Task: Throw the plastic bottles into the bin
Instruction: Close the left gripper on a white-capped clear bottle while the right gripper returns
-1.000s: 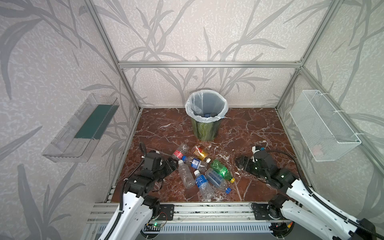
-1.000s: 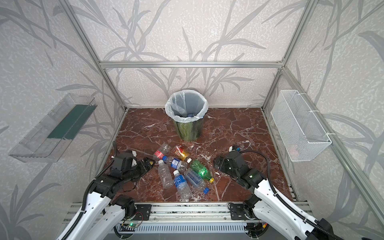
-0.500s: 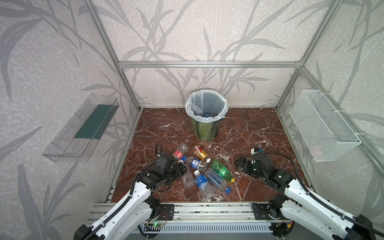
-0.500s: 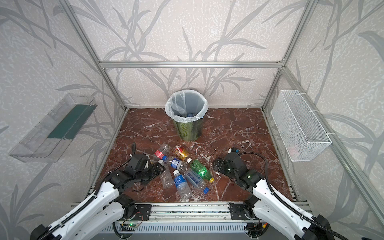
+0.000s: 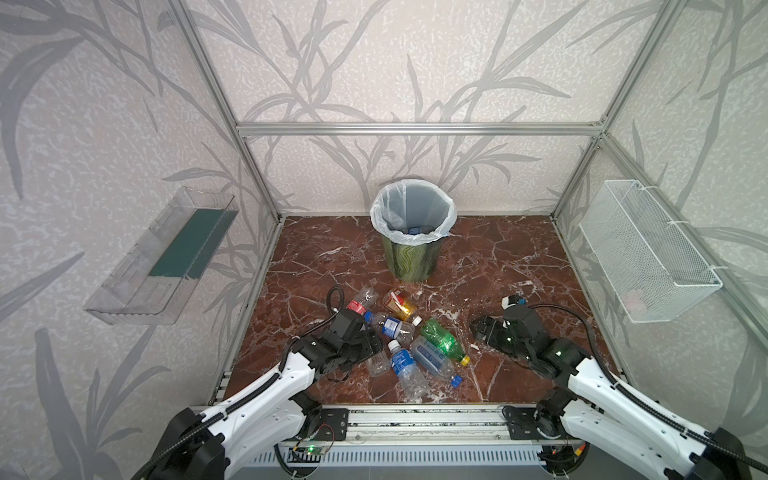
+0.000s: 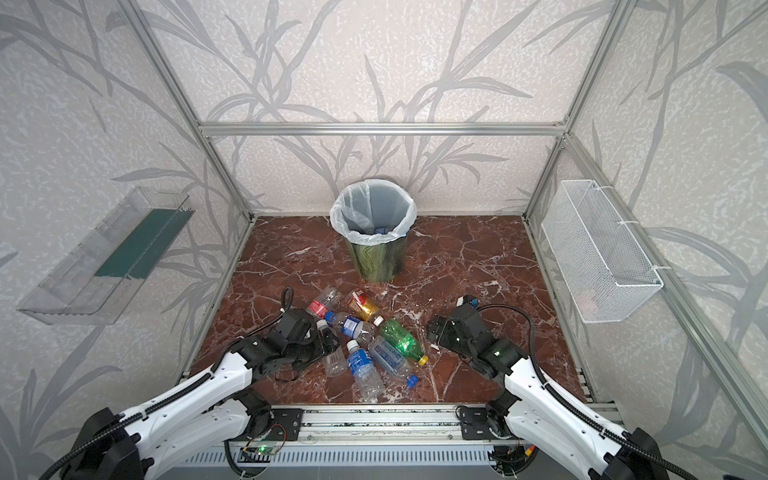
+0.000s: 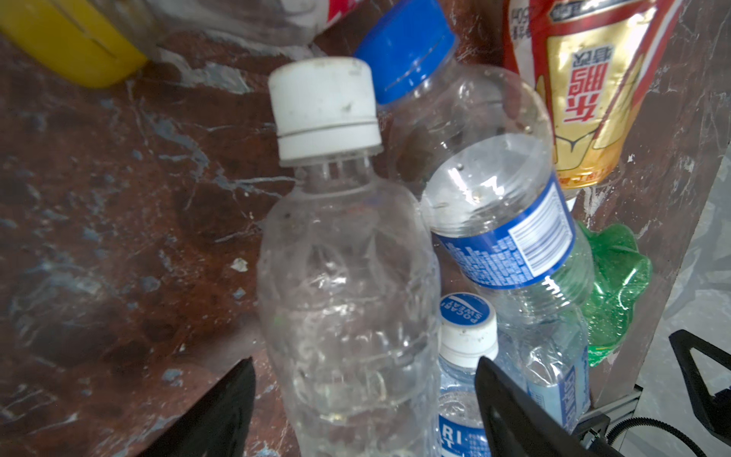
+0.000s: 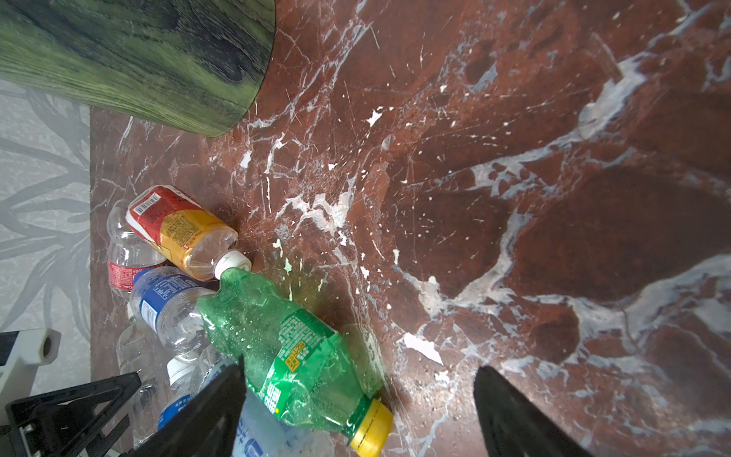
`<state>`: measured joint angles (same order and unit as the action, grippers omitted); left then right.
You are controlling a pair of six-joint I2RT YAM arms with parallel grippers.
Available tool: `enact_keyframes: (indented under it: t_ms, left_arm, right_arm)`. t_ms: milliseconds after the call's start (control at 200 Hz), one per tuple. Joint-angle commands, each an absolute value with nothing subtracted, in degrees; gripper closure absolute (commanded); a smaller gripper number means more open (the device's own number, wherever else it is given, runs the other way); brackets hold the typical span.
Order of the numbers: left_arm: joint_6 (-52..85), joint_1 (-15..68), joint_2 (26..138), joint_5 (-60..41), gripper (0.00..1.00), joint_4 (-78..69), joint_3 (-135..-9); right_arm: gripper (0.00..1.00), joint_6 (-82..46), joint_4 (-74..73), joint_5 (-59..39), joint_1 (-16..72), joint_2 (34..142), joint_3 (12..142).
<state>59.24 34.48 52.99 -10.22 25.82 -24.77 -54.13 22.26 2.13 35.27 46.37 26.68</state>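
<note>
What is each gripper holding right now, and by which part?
Nothing. The left gripper stands open astride the unlabelled bottle at its body; the right gripper is open beside the green bottle.

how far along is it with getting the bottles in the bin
Early on: at least one blue-labelled bottle shows inside the bin. The left gripper, open, straddles a clear white-capped bottle, not yet gripped; the right gripper is open and empty beside the green bottle. Seven bottles lie on the floor.
</note>
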Motion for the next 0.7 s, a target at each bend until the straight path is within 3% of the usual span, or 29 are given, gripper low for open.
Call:
enact_keyframes:
  t_ms: [0,315,695]
  left_arm:
    - [60.37,34.85,53.08,-8.61,0.14,25.05,-23.57]
    - [60.33,34.84,54.26,-9.27,0.21,24.16,-22.08]
    - [60.36,34.90,53.37,-9.10,0.43,25.08,-22.03]
  right_arm:
    - [0.10,-53.26,22.19,3.08,35.51,47.10,27.22]
    - [0.12,-53.53,20.62,2.55,35.51,48.32,26.64]
    - [0.12,-53.53,20.55,2.93,35.53,47.77,25.99]
